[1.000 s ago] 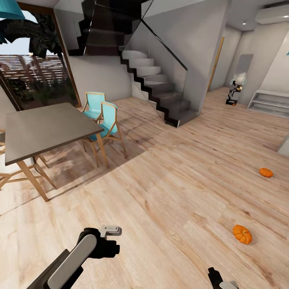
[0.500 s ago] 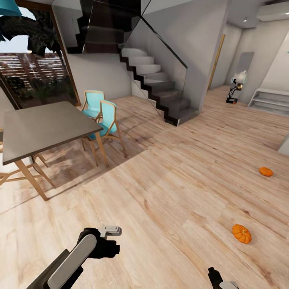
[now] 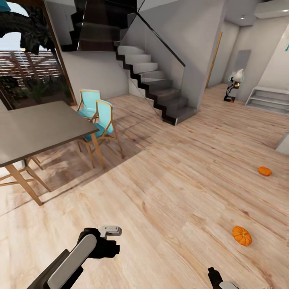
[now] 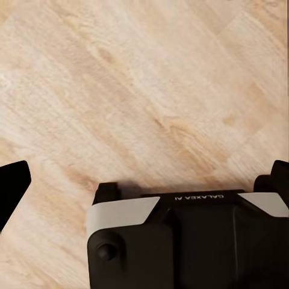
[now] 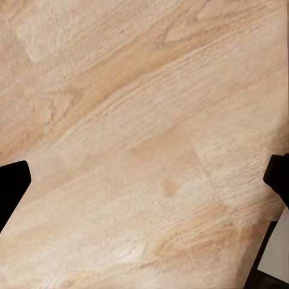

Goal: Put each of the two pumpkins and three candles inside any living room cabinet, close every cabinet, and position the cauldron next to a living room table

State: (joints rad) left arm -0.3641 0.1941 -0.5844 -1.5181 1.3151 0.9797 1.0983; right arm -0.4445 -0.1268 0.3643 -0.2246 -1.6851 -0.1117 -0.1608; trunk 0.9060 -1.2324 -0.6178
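Pumpkins lie on floor; right hand open, empty.

Floor: pale blond wood grain with darker knots. Pumpkins: near pumpkin and far pumpkin, orange. Table: grey-brown top, tan legs. Chairs beside table: turquoise seats, tan frames. Staircase beyond chairs: grey treads, black edge.

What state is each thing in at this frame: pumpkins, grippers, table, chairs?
Near pumpkin: resting on the wood floor, free of any gripper.
Far pumpkin: on the floor, apart from the near one.
Left gripper: open, empty, over bare floor.
Right gripper: open, empty, over bare floor.
Table: standing, visible top bare.
Blue chairs: upright at the table's end.
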